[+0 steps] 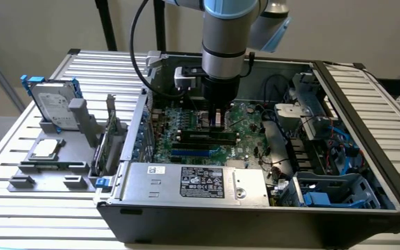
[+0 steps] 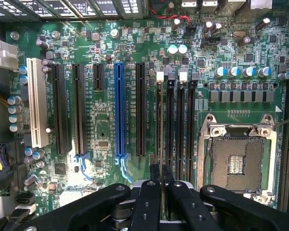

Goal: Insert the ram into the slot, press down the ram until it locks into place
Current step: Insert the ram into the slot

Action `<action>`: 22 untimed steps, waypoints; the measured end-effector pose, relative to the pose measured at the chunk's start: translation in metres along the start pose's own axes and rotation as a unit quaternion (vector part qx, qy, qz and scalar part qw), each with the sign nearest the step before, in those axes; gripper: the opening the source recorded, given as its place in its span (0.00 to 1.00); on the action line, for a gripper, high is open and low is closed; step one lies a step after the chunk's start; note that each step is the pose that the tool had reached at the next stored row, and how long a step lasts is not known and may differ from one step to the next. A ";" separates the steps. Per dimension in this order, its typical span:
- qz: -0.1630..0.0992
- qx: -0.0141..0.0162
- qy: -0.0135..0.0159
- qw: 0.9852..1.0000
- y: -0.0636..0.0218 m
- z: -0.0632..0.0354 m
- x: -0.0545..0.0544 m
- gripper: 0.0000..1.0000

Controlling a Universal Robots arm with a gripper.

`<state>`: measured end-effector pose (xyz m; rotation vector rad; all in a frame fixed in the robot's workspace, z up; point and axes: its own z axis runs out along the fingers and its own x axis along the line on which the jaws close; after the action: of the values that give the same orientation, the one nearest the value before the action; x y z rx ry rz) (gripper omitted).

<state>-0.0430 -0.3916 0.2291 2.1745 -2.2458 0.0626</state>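
Ram (image 2: 158, 125) directly beneath pincer (image 2: 161, 169)

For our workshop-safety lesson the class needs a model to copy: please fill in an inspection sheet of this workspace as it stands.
Surface: slatted metal table, carrying the open computer case.
Job's things: four parallel black memory slots beside the CPU socket; ram cannot be told apart from them.
Clutter: grey fixture with a hard drive and a processor chip.
Grippers: gripper low over the memory slots.
Cables: black cable beside the arm; blue leads inside the case.
Surroundings: plain wall.
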 end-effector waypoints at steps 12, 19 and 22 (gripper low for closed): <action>0.000 0.000 0.000 1.000 0.0001 0.0015 0.000 0.13; 0.000 0.000 0.000 1.000 0.0005 0.0016 0.000 0.13; 0.000 0.000 0.000 1.000 0.0005 0.0021 0.000 0.13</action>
<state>-0.0434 -0.3912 0.2270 2.1740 -2.2469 0.0623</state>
